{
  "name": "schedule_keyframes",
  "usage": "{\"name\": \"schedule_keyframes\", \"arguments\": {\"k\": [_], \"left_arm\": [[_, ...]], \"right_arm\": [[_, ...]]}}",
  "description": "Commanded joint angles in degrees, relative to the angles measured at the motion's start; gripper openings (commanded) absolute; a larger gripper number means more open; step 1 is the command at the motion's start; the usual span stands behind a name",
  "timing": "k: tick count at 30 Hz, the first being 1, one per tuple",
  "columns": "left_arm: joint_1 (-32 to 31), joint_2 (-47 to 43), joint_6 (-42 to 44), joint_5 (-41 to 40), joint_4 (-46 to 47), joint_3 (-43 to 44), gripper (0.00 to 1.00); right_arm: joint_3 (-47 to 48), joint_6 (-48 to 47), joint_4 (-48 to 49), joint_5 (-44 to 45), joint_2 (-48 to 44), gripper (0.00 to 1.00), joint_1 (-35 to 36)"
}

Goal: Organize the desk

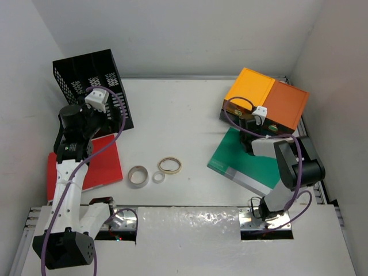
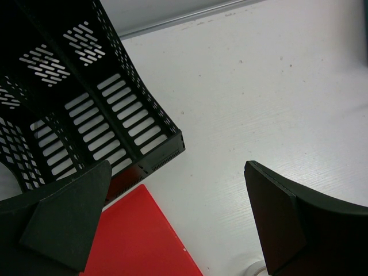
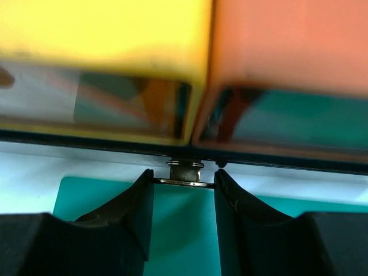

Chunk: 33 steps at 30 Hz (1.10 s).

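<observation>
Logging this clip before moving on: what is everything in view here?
desk: one, white, under everything
file rack: one, black mesh, far left
drawer unit: one, yellow and orange, far right
red book: one, red, near left
green book: one, green, before drawer unit
rings: three, tan, white, brown, centre
metal tab: one, silvery, drawer unit's front
left gripper: black, open, over rack's corner
right gripper: black, closed on metal tab

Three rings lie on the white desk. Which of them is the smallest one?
The white ring in the middle. It is clearly smaller than the beige ring on its left and the gold-brown ring on its right.
</observation>
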Motion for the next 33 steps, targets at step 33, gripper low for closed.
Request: {"name": "schedule_keyframes", "arguments": {"k": [33], "left_arm": [[0.6,-1.0,0.9,1.5,1.2,0.3,1.00]], "right_arm": [[-11.5,9.9,-17.5,2.2,-18.8,0.02,18.7]]}}
